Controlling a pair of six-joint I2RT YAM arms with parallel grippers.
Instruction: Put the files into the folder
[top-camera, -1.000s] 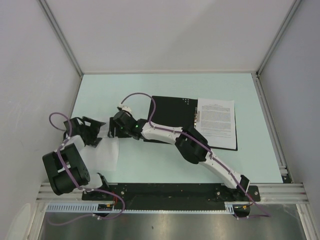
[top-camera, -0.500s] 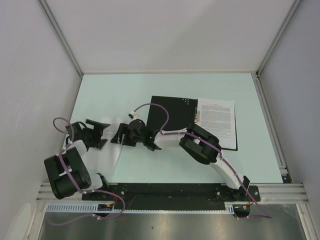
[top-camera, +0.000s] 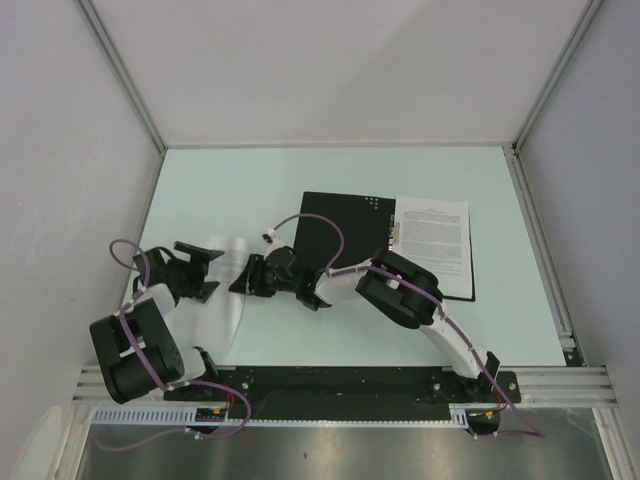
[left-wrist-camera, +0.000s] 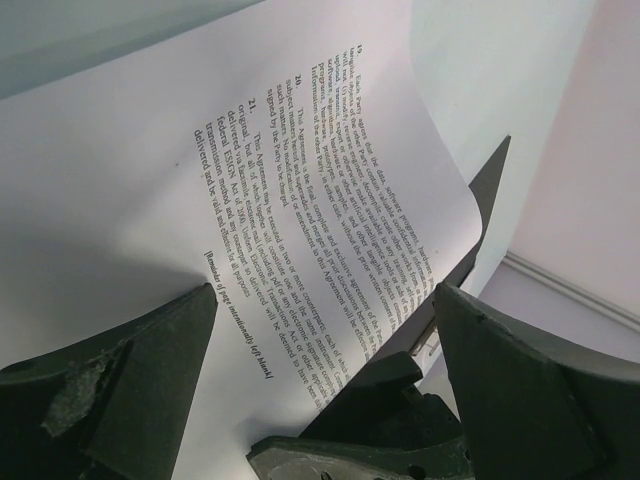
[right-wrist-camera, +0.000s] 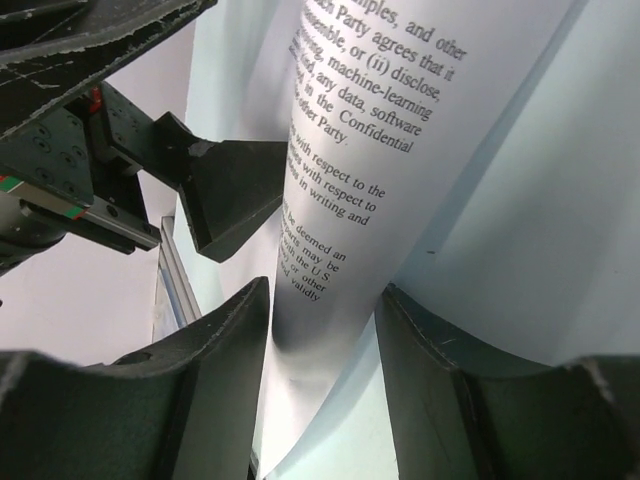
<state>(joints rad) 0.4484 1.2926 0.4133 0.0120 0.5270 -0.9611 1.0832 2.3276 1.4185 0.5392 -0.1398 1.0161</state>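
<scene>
The folder (top-camera: 338, 232) lies open at mid-table, black inside up, with one printed sheet (top-camera: 433, 245) on its right half. The loose files (top-camera: 215, 305) lie left of it. The top printed sheet (left-wrist-camera: 300, 190) is curled up at its edge. My left gripper (top-camera: 208, 268) is open, its fingers wide apart over that sheet (left-wrist-camera: 322, 300). My right gripper (top-camera: 242, 278) faces it from the right, open. The curled sheet (right-wrist-camera: 340, 210) runs up between the right gripper's (right-wrist-camera: 325, 300) parted fingers, touching the left finger (right-wrist-camera: 215, 340). A right finger (left-wrist-camera: 400, 400) shows below the sheet.
White walls with metal corner posts (top-camera: 120, 75) close in the pale green table (top-camera: 260, 190) on three sides. The arms' base rail (top-camera: 340, 385) runs along the near edge. The right arm's elbow (top-camera: 400, 290) hangs over the folder's near edge.
My right gripper has drawn back toward the near edge and a little right, off the folder's left side. The left gripper has shifted slightly right. The sheet's far edge has lifted.
</scene>
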